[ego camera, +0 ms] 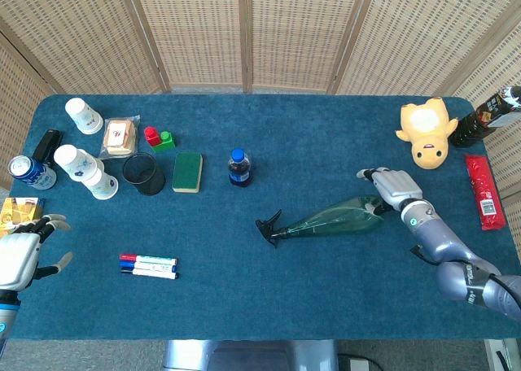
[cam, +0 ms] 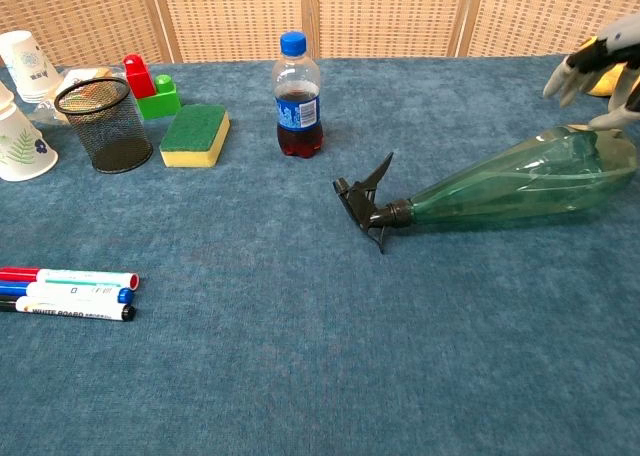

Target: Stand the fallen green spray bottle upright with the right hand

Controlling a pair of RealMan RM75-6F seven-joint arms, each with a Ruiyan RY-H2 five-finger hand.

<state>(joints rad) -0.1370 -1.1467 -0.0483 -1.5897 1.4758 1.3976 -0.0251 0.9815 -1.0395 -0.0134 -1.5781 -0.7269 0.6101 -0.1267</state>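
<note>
Head view: green spray bottle (ego camera: 334, 220) lies on its side on the blue worktop (ego camera: 260, 298), a little right of centre, black trigger head (ego camera: 269, 228) pointing to 9 o'clock, wide base to 3 o'clock. Right hand (ego camera: 389, 184) sits at the base end, fingers spread over it, touching or just beside it, can't tell which; no closed grip seen. Left hand (ego camera: 20, 255) at 8 o'clock near the worktop edge, fingers spread, holding nothing. Cola bottle (ego camera: 238, 167) upright at 11 o'clock from the sprayer, sponge (ego camera: 188, 172) just left of it, markers (ego camera: 149, 265) at 8 o'clock.

Chest view: green spray bottle (cam: 515, 186) flat on its side at 3 o'clock, trigger head (cam: 365, 202) toward centre. Right hand (cam: 598, 64) mostly cut off at the frame's right edge, fingers apart above the bottle's base. Mesh cup (cam: 103, 124) at 10 o'clock.
</note>
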